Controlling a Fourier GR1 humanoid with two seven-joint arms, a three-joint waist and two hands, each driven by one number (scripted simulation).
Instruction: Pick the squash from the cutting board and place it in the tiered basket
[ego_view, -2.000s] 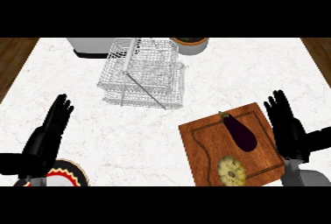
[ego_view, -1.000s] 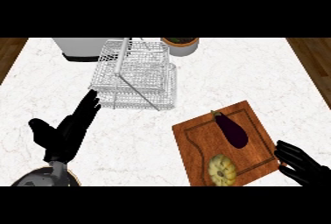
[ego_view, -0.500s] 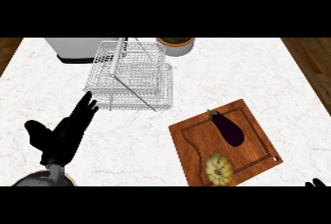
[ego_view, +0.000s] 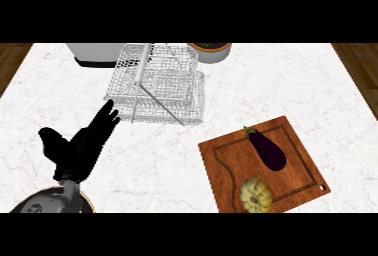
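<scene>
A small round yellow squash (ego_view: 255, 193) lies at the near end of the wooden cutting board (ego_view: 295, 150), at the lower right of the head view. A dark purple eggplant (ego_view: 266, 149) lies beyond it on the same board. The white wire tiered basket (ego_view: 158, 82) stands at the back centre of the marble counter. My left hand (ego_view: 80, 146) is open over the counter at the left, fingers straight and pointing toward the basket, well apart from the board. My right hand does not show.
A white appliance (ego_view: 94, 54) stands at the back left behind the basket. A pale pot (ego_view: 211, 51) sits at the back, right of the basket. Wooden floor shows past the counter's left and right edges.
My right hand has dropped out of the lower right corner. My left hand has moved up and inward toward the basket. The view has barely shifted, so the board still sits at the lower right.
</scene>
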